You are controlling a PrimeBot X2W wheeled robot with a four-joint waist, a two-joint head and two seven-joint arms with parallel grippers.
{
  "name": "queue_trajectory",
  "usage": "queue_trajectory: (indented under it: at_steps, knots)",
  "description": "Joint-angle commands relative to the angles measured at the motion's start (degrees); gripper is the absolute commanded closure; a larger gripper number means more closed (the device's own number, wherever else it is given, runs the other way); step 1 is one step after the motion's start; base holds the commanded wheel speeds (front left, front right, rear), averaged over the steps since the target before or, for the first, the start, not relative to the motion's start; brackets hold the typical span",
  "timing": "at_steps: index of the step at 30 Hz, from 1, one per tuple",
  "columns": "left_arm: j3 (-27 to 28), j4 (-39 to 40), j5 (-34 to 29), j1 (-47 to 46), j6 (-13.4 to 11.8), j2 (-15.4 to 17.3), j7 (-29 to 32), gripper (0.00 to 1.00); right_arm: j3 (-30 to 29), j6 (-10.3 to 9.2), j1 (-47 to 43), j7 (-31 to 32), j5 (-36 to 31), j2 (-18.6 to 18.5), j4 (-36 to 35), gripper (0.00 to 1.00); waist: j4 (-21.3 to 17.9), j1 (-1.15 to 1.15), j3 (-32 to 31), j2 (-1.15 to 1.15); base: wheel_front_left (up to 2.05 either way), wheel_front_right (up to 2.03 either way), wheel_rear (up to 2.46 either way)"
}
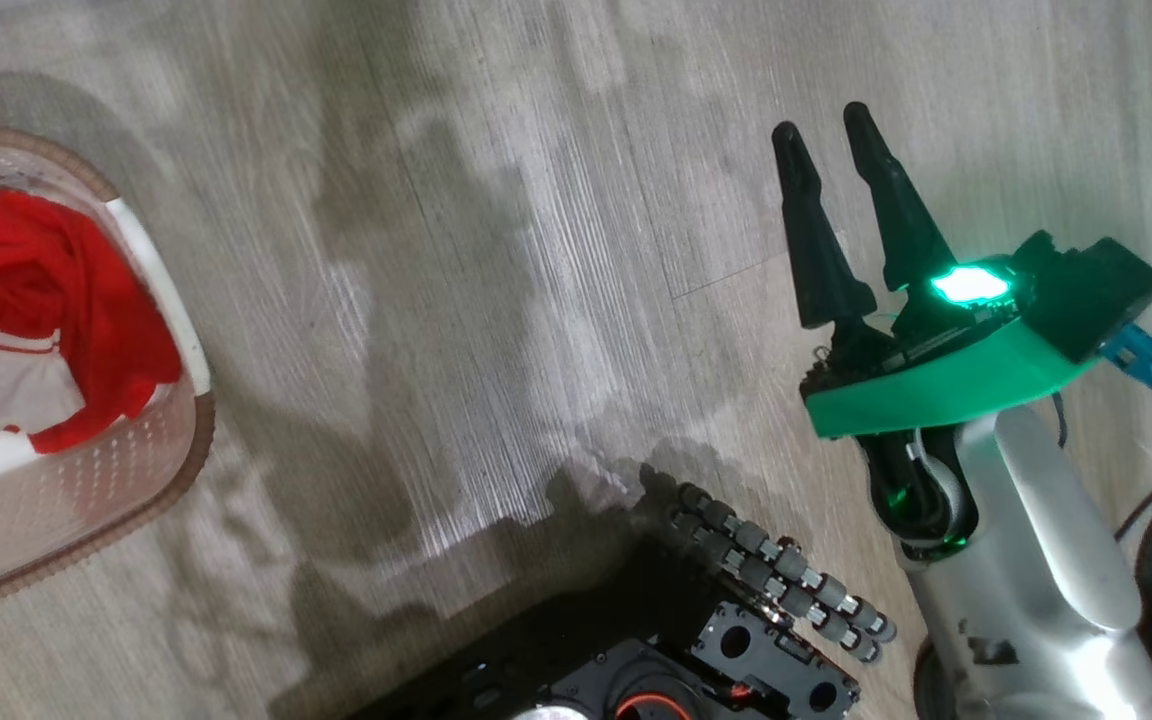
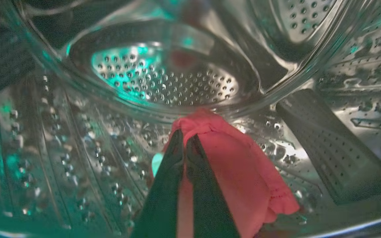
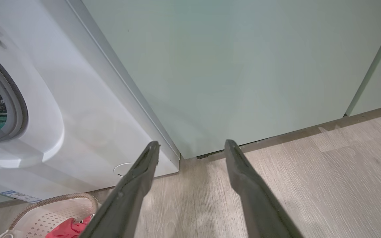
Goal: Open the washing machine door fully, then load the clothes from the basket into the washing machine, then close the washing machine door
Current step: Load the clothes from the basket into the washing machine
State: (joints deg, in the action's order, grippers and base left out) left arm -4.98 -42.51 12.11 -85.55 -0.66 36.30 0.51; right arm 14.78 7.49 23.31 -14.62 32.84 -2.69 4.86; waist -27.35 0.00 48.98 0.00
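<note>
My left gripper (image 2: pixel 184 135) is inside the steel drum (image 2: pixel 164 82) of the washing machine (image 3: pixel 78 99), shut on a red garment (image 2: pixel 236 165) that hangs just above the drum's floor. The cream basket (image 1: pixel 186 440) stands on the floor at the head view's left edge, with more red and white clothes (image 1: pixel 26 290) in it. My right gripper (image 1: pixel 824 120) hovers open over bare floor, well right of the basket, with nothing between its fingers. In the right wrist view the right gripper (image 3: pixel 192 144) points at the machine's lower right corner. The washing machine door is out of view.
A pale green cabinet (image 3: pixel 243 66) stands directly right of the washer. The basket (image 3: pixel 55 200) sits before the machine's front. My black wheeled base (image 1: pixel 696 650) shows at the bottom of the head view. Wood-look floor (image 1: pixel 536 250) lies between basket and right arm.
</note>
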Motion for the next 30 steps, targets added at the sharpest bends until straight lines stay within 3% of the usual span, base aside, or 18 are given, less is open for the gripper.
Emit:
queue_trajectory:
  at_steps: [1,3,4,5,16,30]
  knots:
    - [1.0,1.1,0.7,1.0,0.3,1.8,-1.0,1.00,0.4,0.00,-0.4,-0.4,0.0,-0.2,-1.6,0.00,0.4,0.00,0.0,0.00,0.00,0.00,0.00]
    - [1.4,0.3,1.5,1.9,0.5,1.5,-2.2,1.00,0.2,0.00,-0.2,-0.4,-0.2,-0.2,-1.5,0.00,0.7,0.00,-0.3,0.00,0.00,0.00,0.00]
    - [1.7,0.2,1.9,2.3,0.5,1.3,-3.0,0.54,0.1,0.00,-0.2,-0.4,-0.3,-0.2,-1.5,0.00,0.9,0.00,-0.5,0.00,0.00,0.00,0.00]
    - [2.0,0.1,2.4,2.8,0.4,1.0,-3.7,0.01,-0.1,0.00,-0.2,-0.4,-0.5,-0.2,-1.4,0.00,1.2,0.00,-0.8,0.00,0.00,0.00,0.00]
    - [5.2,5.3,7.8,13.4,0.0,-4.8,-13.3,0.00,-2.8,0.00,-1.6,-0.4,-3.9,-0.2,-0.9,0.00,5.4,0.00,-5.7,0.00,0.00,0.00,0.00]
    - [5.0,31.3,6.9,38.1,-4.7,-13.3,-15.4,0.00,-6.7,0.00,-4.7,-0.4,-9.1,-0.2,0.3,0.00,13.0,0.00,-14.1,0.00,0.00,0.00,0.00]
